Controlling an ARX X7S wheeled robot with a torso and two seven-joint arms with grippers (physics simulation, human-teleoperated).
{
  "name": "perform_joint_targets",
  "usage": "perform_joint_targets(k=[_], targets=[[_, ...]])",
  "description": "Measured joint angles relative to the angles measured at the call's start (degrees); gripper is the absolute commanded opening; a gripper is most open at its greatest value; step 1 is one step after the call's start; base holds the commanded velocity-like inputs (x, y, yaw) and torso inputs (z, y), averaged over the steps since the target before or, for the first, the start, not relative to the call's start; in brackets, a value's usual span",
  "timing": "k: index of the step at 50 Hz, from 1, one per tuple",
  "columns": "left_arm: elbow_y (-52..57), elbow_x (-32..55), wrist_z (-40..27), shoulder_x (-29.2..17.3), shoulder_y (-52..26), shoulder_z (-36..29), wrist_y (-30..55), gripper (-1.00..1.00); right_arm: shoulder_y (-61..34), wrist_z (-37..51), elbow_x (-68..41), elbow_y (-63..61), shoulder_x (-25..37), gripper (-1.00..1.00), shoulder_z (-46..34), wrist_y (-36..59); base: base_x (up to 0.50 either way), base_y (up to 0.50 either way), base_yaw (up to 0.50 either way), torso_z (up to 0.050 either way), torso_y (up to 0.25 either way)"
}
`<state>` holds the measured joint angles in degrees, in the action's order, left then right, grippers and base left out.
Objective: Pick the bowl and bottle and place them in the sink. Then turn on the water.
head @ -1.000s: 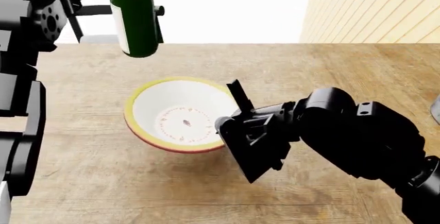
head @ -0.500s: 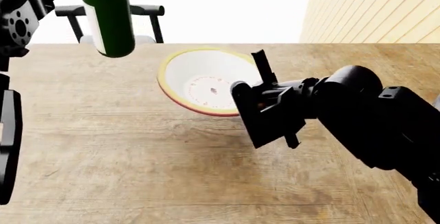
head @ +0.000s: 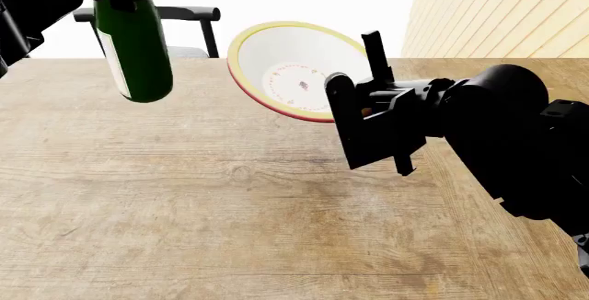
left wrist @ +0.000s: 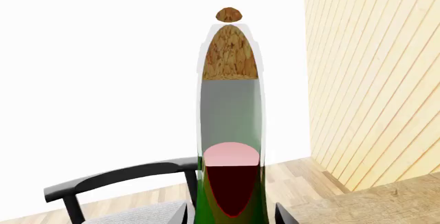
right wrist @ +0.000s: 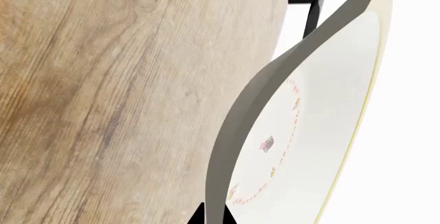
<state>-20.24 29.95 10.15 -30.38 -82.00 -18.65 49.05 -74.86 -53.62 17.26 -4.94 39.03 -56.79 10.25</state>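
Bowl [head: 299,69]: white inside, yellow rim, red underside showing along the lower edge; lifted clear of the wooden table [head: 212,210] and tipped steeply, open face toward the head camera. Ring of small red marks around a central mark inside. In the right wrist view, seen edge-on [right wrist: 309,131], inner face and marks close to the lens.

Right gripper [head: 368,96]: clamped on the bowl's rim at the side nearest the arm — one black finger [head: 374,52] rising past the rim, the other mostly hidden behind the bowl. Bulky black wrist and forearm running off toward the right edge of the head view.

Bottle [head: 134,52]: dark green glass, held up off the table at the left of the head view, tilted, rounded base lowest and pointing down toward the tabletop; pale strip of label along its left side. Neck and top hidden among the black parts of the left arm. In the left wrist view, seen lengthwise [left wrist: 231,183], filling the centre, with refracted patches of wood, grey and pink in the glass.

Left gripper: grasping the bottle near its upper end; fingers themselves not clearly visible in either view.

Chair [head: 184,17]: black frame with grey seat, just beyond the table's far edge, behind the bottle.

Wall [head: 497,10]: pale wooden slats, far right.
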Motion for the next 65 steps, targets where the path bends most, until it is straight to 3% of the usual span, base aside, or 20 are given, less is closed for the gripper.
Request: perform_joint_targets(k=[26,65], targets=[[11.6,4.6,-2.4,-4.8,5.4,4.0,5.8,-1.0,1.3,-2.6,0.7,-9.3,4.8,-1.0,1.4,7.8,0.0,0.01,0.0,0.0,0.002],[13.4,6.0,-2.8,-5.2,6.9,4.8,6.0,-1.0,2.8,-2.6,1.5,-12.8,6.0,-1.0,1.3,10.9,-0.41,0.41,0.0,0.001,0.001]])
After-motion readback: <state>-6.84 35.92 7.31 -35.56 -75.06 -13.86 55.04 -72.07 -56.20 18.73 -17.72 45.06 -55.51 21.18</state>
